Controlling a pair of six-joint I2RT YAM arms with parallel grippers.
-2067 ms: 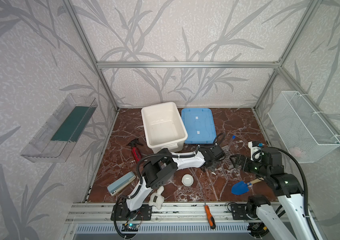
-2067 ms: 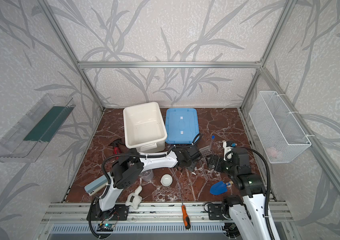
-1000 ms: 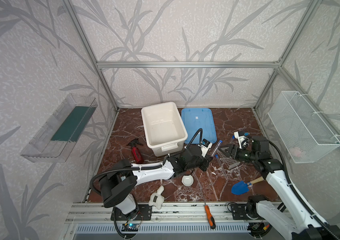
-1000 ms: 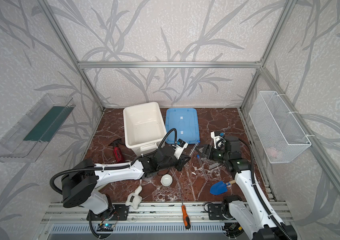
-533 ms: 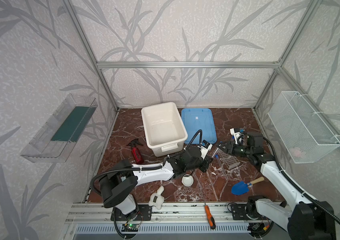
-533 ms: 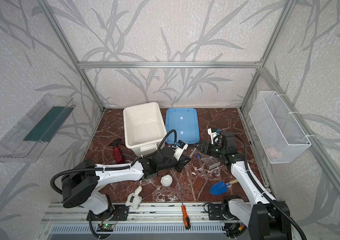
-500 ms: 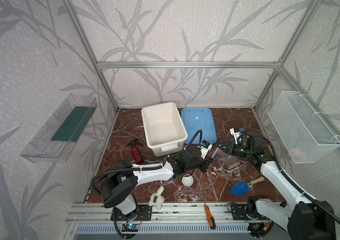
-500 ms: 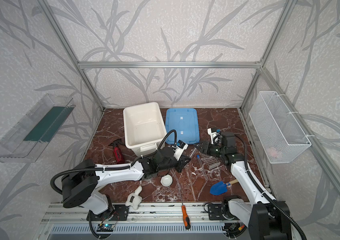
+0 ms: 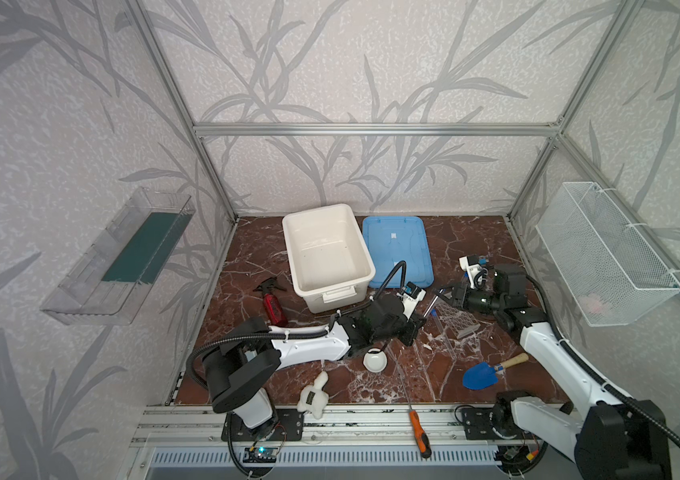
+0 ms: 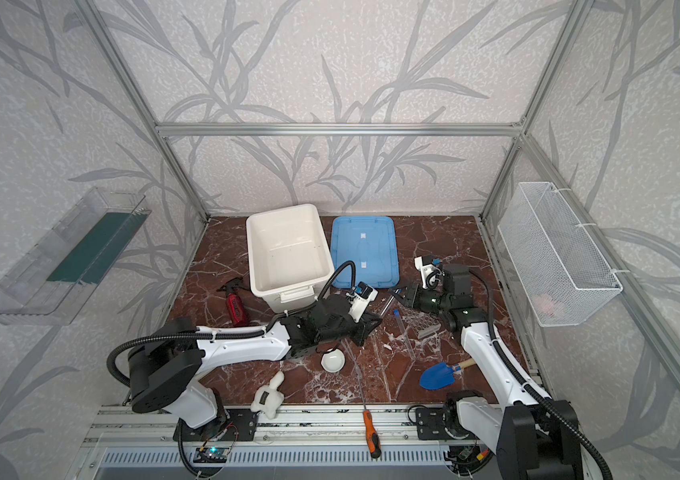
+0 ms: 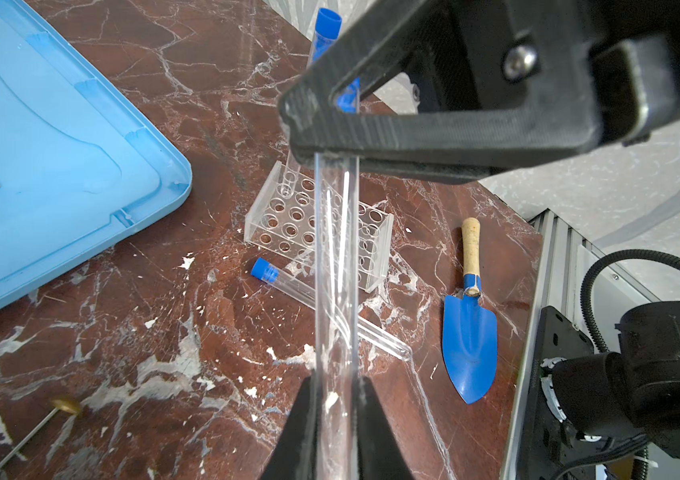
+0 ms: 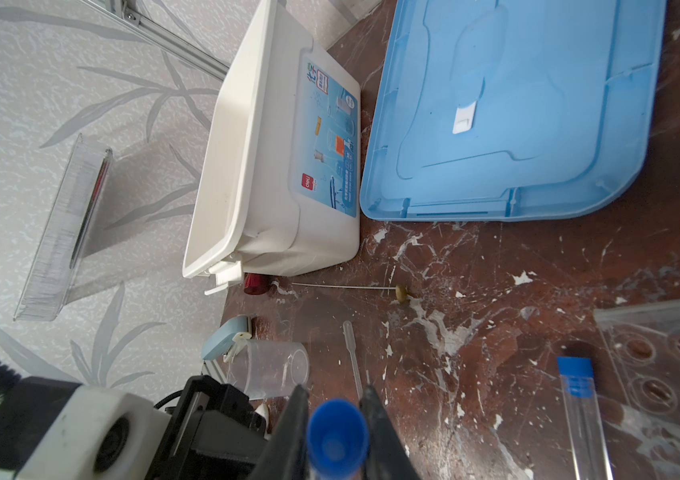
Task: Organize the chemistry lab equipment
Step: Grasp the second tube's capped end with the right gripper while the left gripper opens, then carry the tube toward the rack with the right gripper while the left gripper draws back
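A clear blue-capped test tube [image 11: 336, 270] hangs above the floor, held at one end. My left gripper [image 11: 336, 378] [image 9: 413, 326] is shut on its lower part. My right gripper [image 12: 335, 390] [image 9: 448, 293] is closing on it just under the blue cap [image 12: 337, 432]. A second tube [image 11: 321, 307] [image 9: 444, 334] lies on the floor beside the clear perforated rack [image 11: 317, 220] [image 9: 460, 322]. Another capped tube [image 11: 327, 20] shows beyond the right gripper. The clear beaker [image 12: 269, 370] stands upright under the left arm. The white dish [image 9: 374, 360] sits near that arm.
A white bin [image 9: 371, 270] and a blue lid [image 9: 396, 249] lie at the back. A red spray bottle [image 9: 273, 305], blue trowel [image 9: 481, 374], orange-handled screwdriver [image 9: 419, 432], white plush toy [image 9: 313, 399] and pipette [image 12: 352, 353] lie about. A wire basket [image 9: 604, 253] hangs on the right wall.
The right arm has swung in toward the left gripper and its jaws are closing on the cap end of the tube. The left gripper has kept hold, rising and turning.
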